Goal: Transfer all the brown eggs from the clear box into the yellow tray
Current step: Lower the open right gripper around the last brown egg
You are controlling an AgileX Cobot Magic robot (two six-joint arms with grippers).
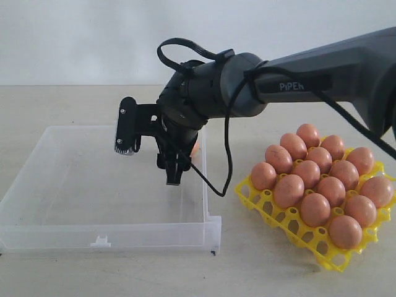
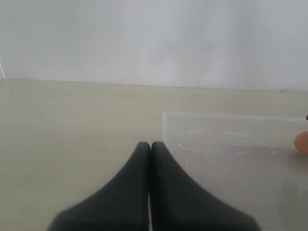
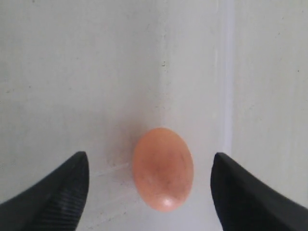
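The main risk is to the egg (image 3: 162, 175) itself. It lies loose on the slick floor of the box (image 1: 74, 238), close to the side wall nearest the tray (image 1: 258, 199), and such a round shell would likely roll or squirt sideways if the fingers close off-centre or one pad lands first. Too hard a squeeze could crack it. Too light a one could let it slip on the way across and drop onto the eggs (image 1: 315, 209) already in the tray, which looks nearly full, with room only along its front edge in the exterior view. That wall also leaves little space on one side, so a finger could catch it and shove the box. The right claw (image 1: 173, 174) reaches down into the box with jaws spread wide, one finger on each side of the egg and a clear gap both ways; it holds nothing and touches nothing visible. The left claw (image 2: 150, 147) is closed and empty, pointing nearly level across the table (image 2: 72, 125) beside a corner of the box.
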